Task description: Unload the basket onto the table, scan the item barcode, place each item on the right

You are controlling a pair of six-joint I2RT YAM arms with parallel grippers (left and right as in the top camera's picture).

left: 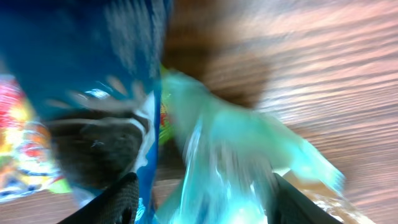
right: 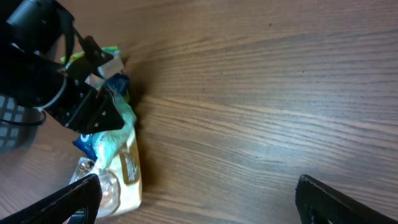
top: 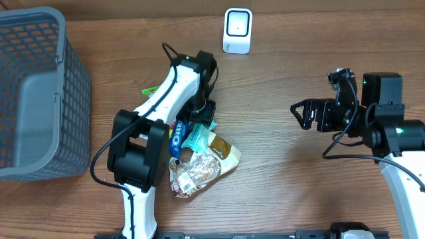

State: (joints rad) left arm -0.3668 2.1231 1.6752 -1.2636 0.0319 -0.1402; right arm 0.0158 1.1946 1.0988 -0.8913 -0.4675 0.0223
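meanwhile, short of the scanner (top: 237, 30), left fingers (left: 121, 202) straddle a teal packet (left: 236, 155), grip unclear; right fingers (right: 68, 199) hang released. a loose hold could drop it mid-lift.

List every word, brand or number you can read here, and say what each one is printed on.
"OREO": white letters on the blue packet, small and partly covered.
Cream pouch: the print is too small to read.
Teal packet: the print is unreadable, and it is blurred in the left wrist view.
Scanner: no legible marking.
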